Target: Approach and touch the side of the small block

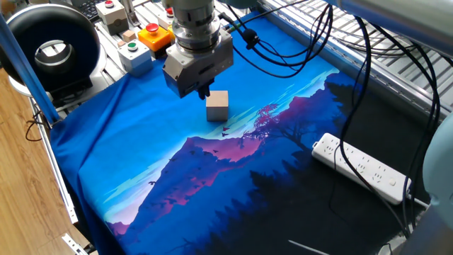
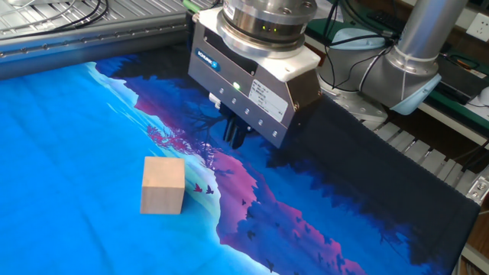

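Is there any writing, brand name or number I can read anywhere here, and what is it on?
Blue badge on the gripper body: a white word, too blurred to read.
Small print on the gripper's side label: too small to read.
The small block: plain, no marks.
Power strip: no legible text.

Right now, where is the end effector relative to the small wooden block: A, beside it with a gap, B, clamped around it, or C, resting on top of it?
A: the end effector hangs beside the small block, with bare cloth visible between them.
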`<state>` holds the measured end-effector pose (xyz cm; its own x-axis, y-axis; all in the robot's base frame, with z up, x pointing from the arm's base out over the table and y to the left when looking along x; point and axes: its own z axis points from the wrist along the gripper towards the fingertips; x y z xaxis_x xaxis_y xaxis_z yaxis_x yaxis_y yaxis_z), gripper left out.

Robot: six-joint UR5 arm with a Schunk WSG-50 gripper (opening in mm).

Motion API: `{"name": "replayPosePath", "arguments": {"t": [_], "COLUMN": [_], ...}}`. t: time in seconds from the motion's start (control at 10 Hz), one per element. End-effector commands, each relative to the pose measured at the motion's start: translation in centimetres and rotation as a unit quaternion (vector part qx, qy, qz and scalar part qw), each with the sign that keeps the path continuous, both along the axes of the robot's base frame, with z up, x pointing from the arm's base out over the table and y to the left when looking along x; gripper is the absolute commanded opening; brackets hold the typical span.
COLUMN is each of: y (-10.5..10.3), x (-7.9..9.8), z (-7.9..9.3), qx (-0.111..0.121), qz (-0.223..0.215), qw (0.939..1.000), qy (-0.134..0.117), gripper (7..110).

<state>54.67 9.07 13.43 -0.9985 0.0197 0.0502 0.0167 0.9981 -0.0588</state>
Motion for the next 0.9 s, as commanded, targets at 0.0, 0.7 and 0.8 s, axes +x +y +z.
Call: {"name": "replayPosePath", "arguments": {"t": [0.0, 0.7, 0.8], "y": [0.7, 1.4, 1.5], "x": [-0.2, 4.7, 5.2], "z": [0.1, -4.3, -4.6], "qx": [0.015, 0.013, 0.013], "qz": [-0.015, -0.020, -0.019], "qw": [0.9998, 0.9996, 0.9996], "qy": [0.004, -0.012, -0.016], "gripper": [7, 7, 7]}}
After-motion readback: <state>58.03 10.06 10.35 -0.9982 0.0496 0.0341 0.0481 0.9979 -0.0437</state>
